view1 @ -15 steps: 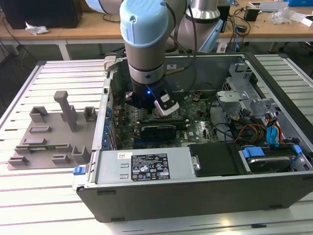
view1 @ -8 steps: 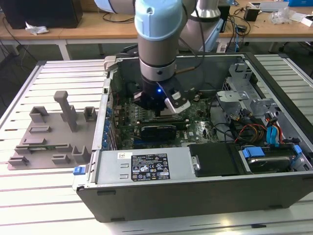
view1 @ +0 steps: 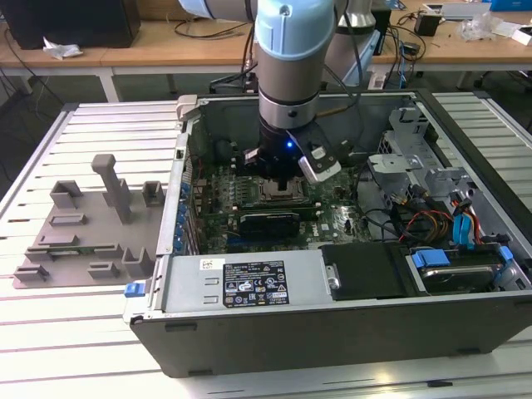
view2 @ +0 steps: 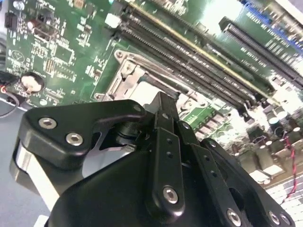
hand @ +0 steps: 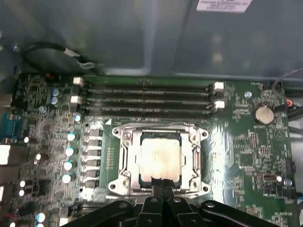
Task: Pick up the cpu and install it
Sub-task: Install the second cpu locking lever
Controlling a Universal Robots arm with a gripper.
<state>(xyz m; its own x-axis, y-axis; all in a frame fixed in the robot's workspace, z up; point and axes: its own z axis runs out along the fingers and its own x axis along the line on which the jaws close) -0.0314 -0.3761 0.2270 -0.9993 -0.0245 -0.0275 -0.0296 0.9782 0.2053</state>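
well, going from the exterior view's left to its right: a grey plastic moulded tray (view1: 87, 229) with slots and upright posts lies on the slatted white table (view1: 75, 332), at about nine o'clock from the open computer case (view1: 332, 274). the tray and the case sit close together, with no bare slats between them.

inside the case, the green motherboard (view1: 249, 199) lies flat, and the arm (view1: 287, 58) comes straight down over it with the gripper (view1: 278, 179) low above the board, a blue light glowing on its wrist. at three o'clock from the gripper sit a metal drive cage (view1: 416, 158), a bundle of coloured cables (view1: 416, 224) and blue clips at the case's edge.

in the first wrist view the cpu (hand: 161, 156), silvery-grey and square, lies flat within the metal-framed socket (hand: 124, 142), with four long memory slots (hand: 147, 99) at twelve o'clock from it and a round coin cell (hand: 262, 114) at about two o'clock. the jaws are drawn together, their narrow tips meeting at the cpu's six o'clock edge; whether they touch the chip i cannot tell. in the second wrist view the closed black fingers (view2: 165, 142) stand over the socket (view2: 124, 78), hiding most of the cpu (view2: 142, 92).
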